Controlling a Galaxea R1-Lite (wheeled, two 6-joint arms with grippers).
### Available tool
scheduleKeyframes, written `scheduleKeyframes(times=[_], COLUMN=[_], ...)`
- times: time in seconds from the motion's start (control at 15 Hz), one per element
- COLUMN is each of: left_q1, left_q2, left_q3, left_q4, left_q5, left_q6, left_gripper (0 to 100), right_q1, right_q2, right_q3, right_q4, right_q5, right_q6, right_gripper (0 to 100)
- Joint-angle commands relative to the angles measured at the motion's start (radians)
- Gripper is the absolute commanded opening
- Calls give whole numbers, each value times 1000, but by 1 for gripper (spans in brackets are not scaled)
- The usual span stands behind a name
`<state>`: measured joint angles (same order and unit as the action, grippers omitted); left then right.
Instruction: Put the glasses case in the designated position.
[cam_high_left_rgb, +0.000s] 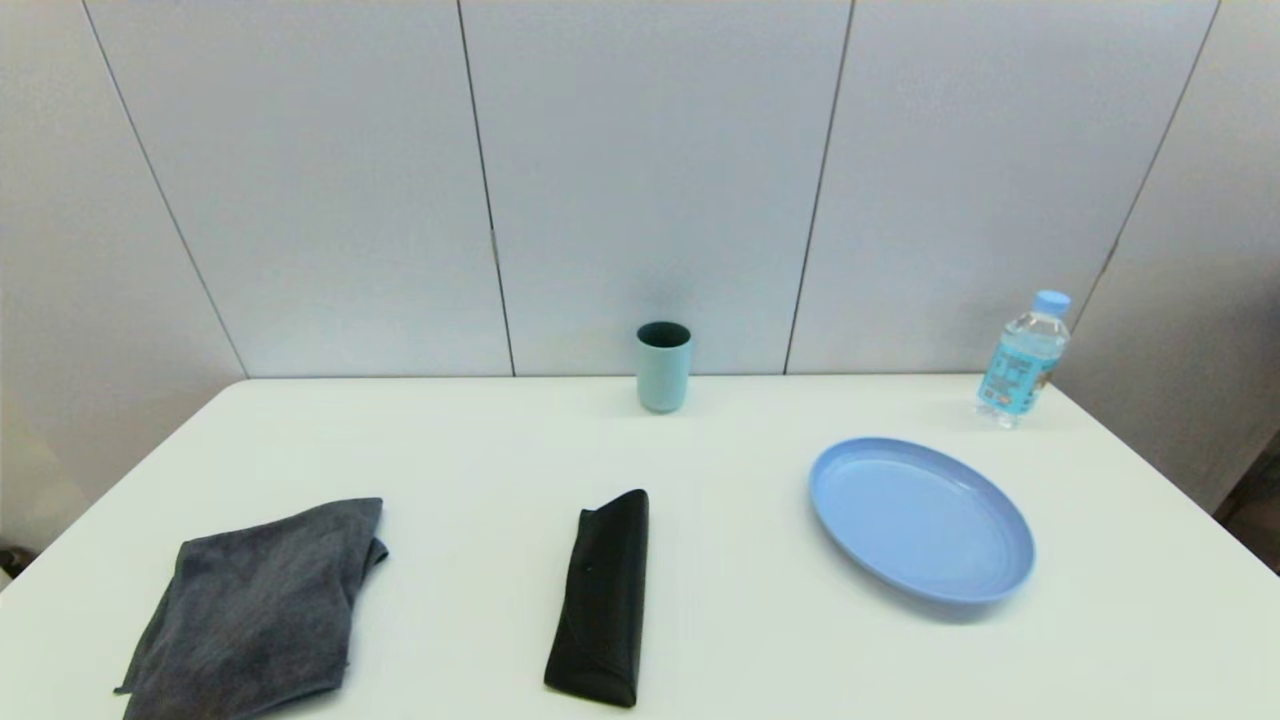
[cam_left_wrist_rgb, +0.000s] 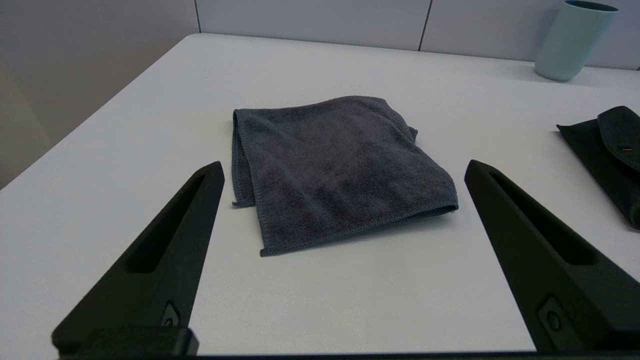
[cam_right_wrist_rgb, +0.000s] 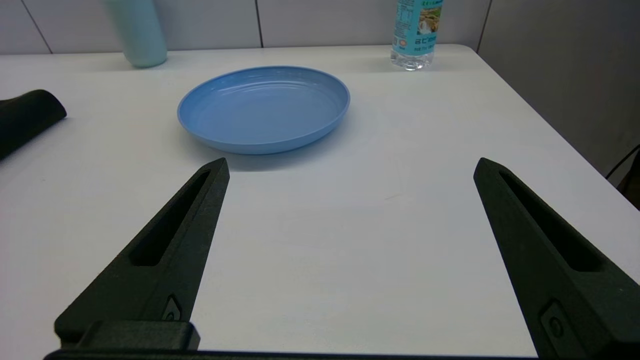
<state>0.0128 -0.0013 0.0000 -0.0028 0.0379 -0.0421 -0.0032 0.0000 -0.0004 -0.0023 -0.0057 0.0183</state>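
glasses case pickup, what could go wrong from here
The glasses case lies flat with sloped, wedge-like sides, so the fingers might slip off it. It sits near the table's front edge, and a nudge could push it off. The grey cloth lies close on the left; a wide approach by the open left gripper might snag it.

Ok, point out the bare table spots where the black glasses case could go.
Bare white table lies between the slim black glasses case and round blue plate, and between the case and grey cloth. Nowhere is crowded.
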Motion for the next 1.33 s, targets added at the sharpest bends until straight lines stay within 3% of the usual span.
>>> scheduleKeyframes(times=[0.07,0.13,0.27,0.4,0.47,0.6,0.73,0.87,1.0,1.13,1.33], left_q1=[0,0,1,0,1,1,0,0,1,0,0], left_q2=[1,1,1,1,1,1,1,1,1,1,1], left_q3=[0,0,0,0,0,0,0,0,0,0,0], left_q4=[1,-2,-2,1,-2,-2,-2,-2,1,1,-2], left_q5=[0,0,0,0,0,0,0,0,0,0,0], left_q6=[-1,-1,-1,-1,-1,-1,-1,-1,-1,-1,-1], left_gripper=[100,100,100,100,100,100,100,100,100,100,100], right_q1=[-1,-1,-3,0,0,37,94,259,361,457,558], right_q2=[15,80,256,442,578,793,979,1138,1264,1385,1543], right_q3=[-3,-43,-193,-469,-625,-854,-1026,-1204,-1356,-1509,-1655], right_q4=[-5,-7,35,211,337,470,505,553,627,733,895], right_q5=[0,-3,-3,-14,-14,-16,0,7,6,-17,-99], right_q6=[-17,-34,-6,77,72,-12,-132,-144,-87,15,226], right_gripper=[100,100,100,100,100,100,100,100,100,100,100])
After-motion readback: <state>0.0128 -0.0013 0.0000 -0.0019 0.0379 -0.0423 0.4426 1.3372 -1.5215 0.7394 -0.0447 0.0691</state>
